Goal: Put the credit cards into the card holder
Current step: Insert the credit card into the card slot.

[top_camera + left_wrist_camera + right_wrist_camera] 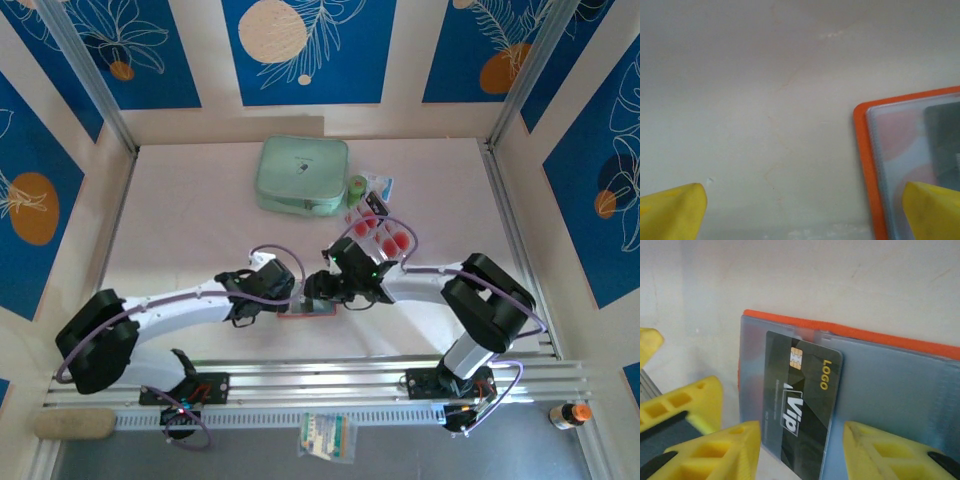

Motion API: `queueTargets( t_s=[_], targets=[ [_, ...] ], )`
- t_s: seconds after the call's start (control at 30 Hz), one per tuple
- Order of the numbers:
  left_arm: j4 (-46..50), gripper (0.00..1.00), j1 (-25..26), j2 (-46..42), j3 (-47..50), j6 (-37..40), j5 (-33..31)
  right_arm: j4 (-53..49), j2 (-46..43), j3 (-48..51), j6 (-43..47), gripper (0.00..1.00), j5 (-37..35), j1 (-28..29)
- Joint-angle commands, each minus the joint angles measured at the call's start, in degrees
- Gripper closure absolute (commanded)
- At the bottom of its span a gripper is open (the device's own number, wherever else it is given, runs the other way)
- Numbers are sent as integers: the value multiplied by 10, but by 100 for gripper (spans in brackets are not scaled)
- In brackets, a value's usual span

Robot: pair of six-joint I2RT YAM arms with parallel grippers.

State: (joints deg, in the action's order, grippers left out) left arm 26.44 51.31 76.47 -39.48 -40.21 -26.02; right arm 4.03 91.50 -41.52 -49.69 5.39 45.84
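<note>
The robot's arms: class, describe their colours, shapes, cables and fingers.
Both the left arm and right arm have smooth white links joined by bulky black joints. Thin purple cables loop along each. The fingers are bright yellow wedges; in the right wrist view they show square cut-outs.

Top cam overhead; wrist cams close, prob. sharing card holder (863, 150) (875, 338).

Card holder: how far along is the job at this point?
Done: one dark card looks slid into a clear pocket of the open holder. In hand: nothing. The right fingers stand apart either side of that card's near end, and the left fingers are wide open at the holder's edge. Left: several red-marked cards lie by the green case.
</note>
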Motion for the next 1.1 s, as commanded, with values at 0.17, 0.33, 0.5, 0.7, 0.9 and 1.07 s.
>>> queueTargets(
  t_s=[0.17,0.33,0.5,0.7,0.9,1.07],
  targets=[
    [30,0,-36,-23,1,-6,-8,-165,-9,-77,97,69,-8,-5],
    [30,0,-50,-7,13,-8,-2,-176,26,-104,107,85,-14,4],
    [25,0,-54,20,17,-9,3,-181,58,-124,113,91,-16,15],
    [13,0,-54,53,17,-8,11,-195,90,-147,122,92,-27,24],
    [1,0,-54,79,13,-1,18,-211,130,-180,126,95,-28,36],
    [-5,0,-54,85,15,0,21,-215,153,-202,119,97,-24,49]
  ],
)
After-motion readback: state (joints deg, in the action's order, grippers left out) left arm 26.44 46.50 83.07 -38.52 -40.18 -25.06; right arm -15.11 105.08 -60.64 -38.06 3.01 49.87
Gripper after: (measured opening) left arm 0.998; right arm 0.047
